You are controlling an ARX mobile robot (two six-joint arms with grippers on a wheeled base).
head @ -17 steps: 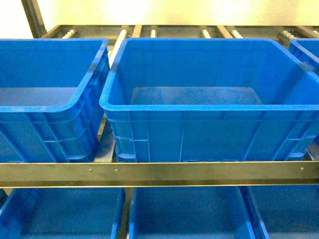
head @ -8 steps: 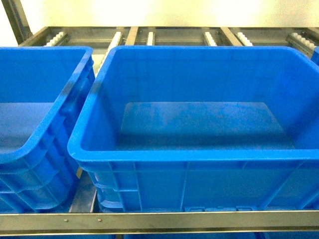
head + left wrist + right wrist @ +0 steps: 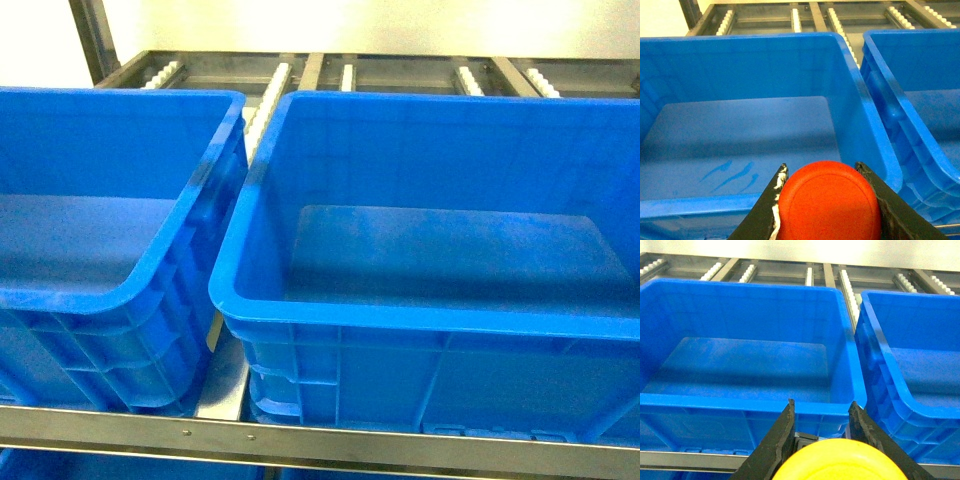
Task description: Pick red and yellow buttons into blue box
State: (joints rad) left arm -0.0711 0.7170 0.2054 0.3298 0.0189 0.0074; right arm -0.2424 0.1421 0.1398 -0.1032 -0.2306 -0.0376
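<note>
Red button (image 3: 827,202), yellow button (image 3: 840,462), blue box (image 3: 330,315)

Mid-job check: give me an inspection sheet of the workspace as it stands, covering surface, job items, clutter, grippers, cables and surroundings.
Surface: metal roller rack with a steel front rail.
Job's things: red button and yellow button, each held in a gripper; blue box with nothing visible on its floor.
Clutter: neighbouring blue crate beside it, nothing visible inside; more blue crates on the shelf below.
Grippers: left gripper shut on the red button; right gripper shut on the yellow button; neither shows in the head view.
Cables: nothing seen.
Surroundings: pale wall behind the rack.
</note>
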